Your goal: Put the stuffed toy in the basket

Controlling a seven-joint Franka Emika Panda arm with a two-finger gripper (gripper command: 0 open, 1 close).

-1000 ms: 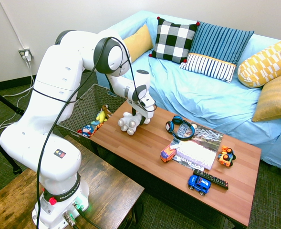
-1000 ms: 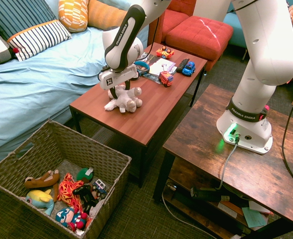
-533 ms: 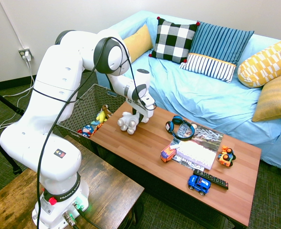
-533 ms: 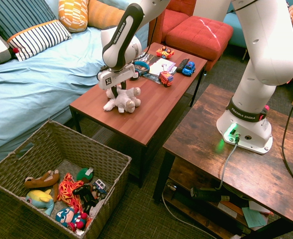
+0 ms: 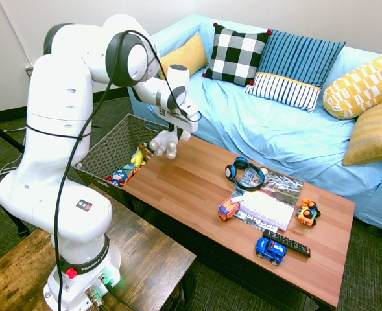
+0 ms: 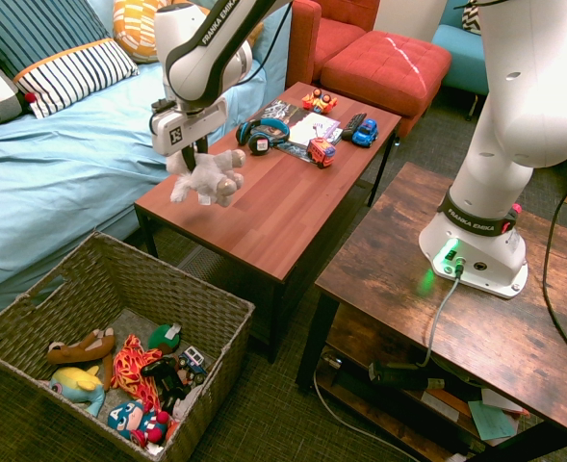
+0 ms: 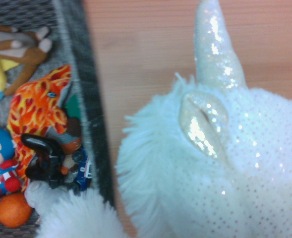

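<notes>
Lifted off the bench [image 5: 197, 188] since a second ago: stuffed toy [image 5: 164, 142], clamped in the end effector [image 5: 172, 131], hangs above the bench's end nearest the basket [image 6: 33, 318]. Basket on floor, holding other toys.

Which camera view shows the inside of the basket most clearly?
The second exterior view: the whole basket is seen from above, with toys on its floor. The first exterior view shows it partly hidden behind the arm. The wrist view shows only its rim and some toys.
</notes>
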